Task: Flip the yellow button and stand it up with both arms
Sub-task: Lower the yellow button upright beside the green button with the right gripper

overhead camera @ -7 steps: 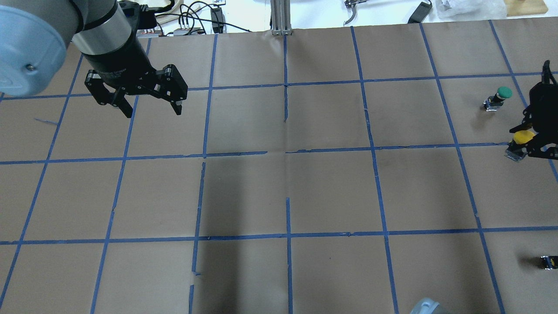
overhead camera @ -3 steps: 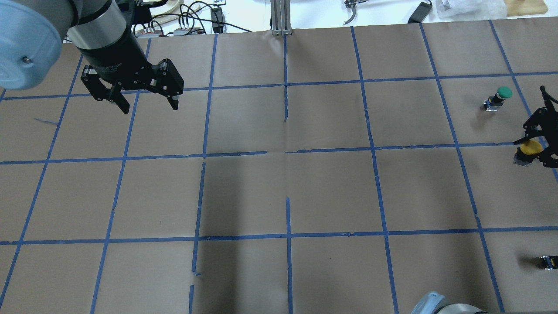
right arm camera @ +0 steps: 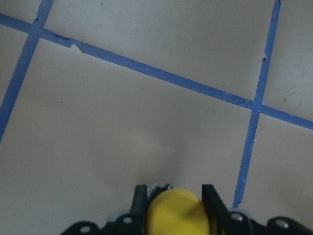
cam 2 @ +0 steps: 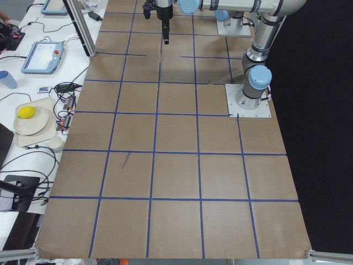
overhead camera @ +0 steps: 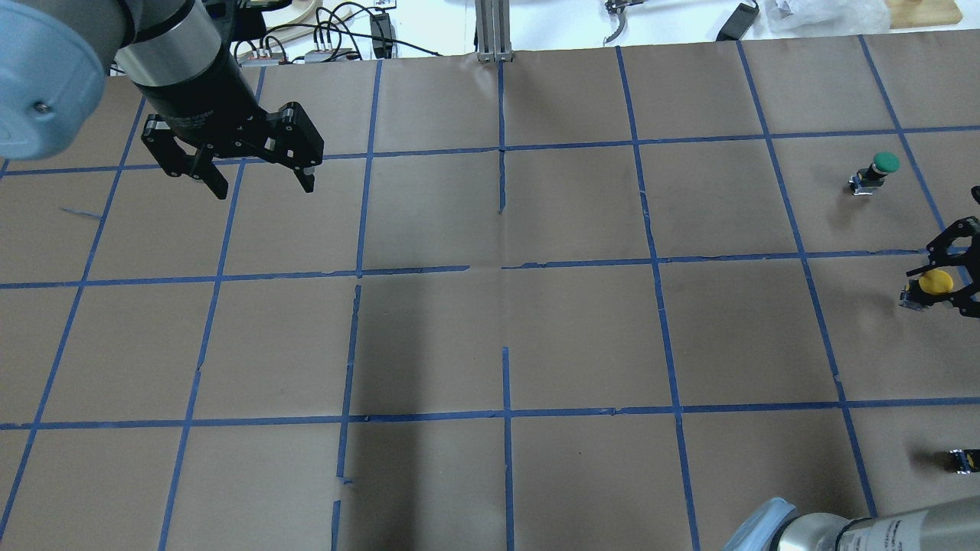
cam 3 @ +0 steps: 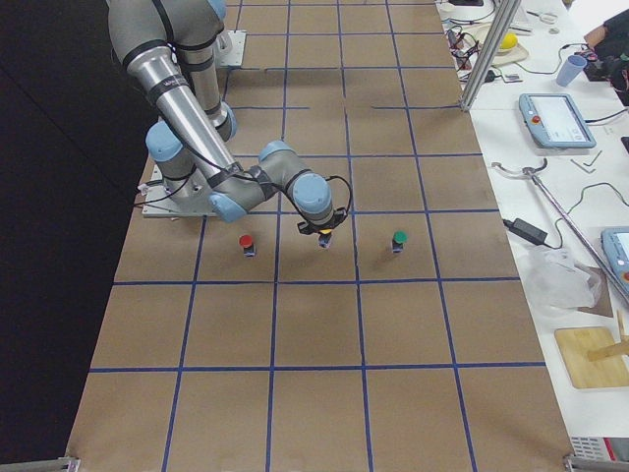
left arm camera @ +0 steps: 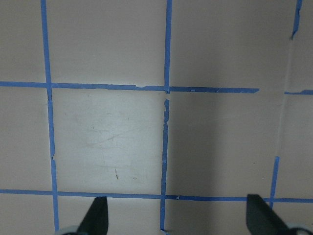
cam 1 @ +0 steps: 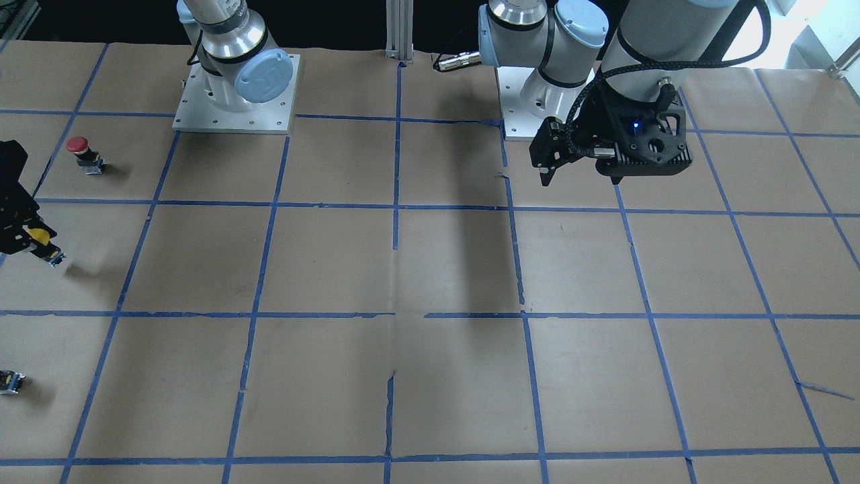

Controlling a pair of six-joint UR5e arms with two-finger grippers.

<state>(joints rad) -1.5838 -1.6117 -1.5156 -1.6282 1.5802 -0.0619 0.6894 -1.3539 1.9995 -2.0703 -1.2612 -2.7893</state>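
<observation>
Yellow mushroom-capped push-button with a short dark blocky body (overhead camera: 935,282) sits pinched in the right arm's black two-finger gripper (right arm camera: 175,203) at the robot's far right side of the table. In the right wrist view the two fingers (right arm camera: 141,200) press against either side of it just below the round cap, and the cap faces that camera. In the front-facing view its shadow falls on the paper apart from it, so it hangs clear of the surface. The body is mostly hidden under the cap, and I cannot tell its exact tilt.

From the right-end camera it lies in a row between two similar switches, each well apart from it: a red-capped button (cam 3: 246,242) toward the robot's base and a green-capped button (cam 3: 398,239) on the far side. Both stand on the table with caps up.

The brown paper table cover with its blue tape grid (overhead camera: 582,337) spreads under everything.

Well apart, over the opposite half, the left arm's black two-finger gripper (overhead camera: 265,188) hovers above the paper, fingers spread wide with nothing between them
</observation>
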